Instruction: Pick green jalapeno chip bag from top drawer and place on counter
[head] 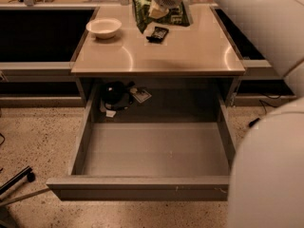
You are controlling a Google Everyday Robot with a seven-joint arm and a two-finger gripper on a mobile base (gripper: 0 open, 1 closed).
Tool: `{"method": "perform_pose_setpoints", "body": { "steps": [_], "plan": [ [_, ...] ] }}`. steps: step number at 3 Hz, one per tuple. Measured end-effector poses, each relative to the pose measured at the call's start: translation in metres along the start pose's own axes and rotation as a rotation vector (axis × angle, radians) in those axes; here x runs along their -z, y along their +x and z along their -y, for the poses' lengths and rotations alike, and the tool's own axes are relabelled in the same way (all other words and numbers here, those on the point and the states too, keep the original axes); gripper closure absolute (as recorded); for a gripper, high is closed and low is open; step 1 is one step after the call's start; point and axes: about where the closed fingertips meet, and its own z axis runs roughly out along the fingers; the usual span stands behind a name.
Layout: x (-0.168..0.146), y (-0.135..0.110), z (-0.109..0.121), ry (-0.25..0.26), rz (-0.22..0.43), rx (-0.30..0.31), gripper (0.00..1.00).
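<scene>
The green jalapeno chip bag (141, 9) hangs crumpled over the far middle of the counter (190, 51), its lower end close to or touching the surface. My gripper (158, 12) is at the top edge of the view, shut on the bag's upper part, with a pale finger (156, 13) showing against the foil. The top drawer (156, 151) is pulled fully open below the counter, and its grey floor is bare.
A small black packet (157, 33) lies on the counter just in front of the bag. A white bowl (103, 27) sits at the counter's far left. A dark object and a card (118, 95) lie under the counter behind the drawer. My white arm (266, 27) fills the right side.
</scene>
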Motion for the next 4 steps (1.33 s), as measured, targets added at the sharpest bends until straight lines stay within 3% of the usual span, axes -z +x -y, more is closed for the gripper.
{"method": "perform_pose_setpoints", "body": {
  "steps": [1,2,3,4],
  "plan": [
    [-0.03,0.026,0.008,-0.032,-0.112,-0.062,1.0],
    [-0.055,0.058,-0.016,-0.125,-0.185,-0.111,1.0],
    [-0.073,0.092,-0.063,-0.242,-0.187,-0.183,1.0],
    [-0.084,0.107,-0.097,-0.335,-0.139,-0.212,1.0]
  ]
}}
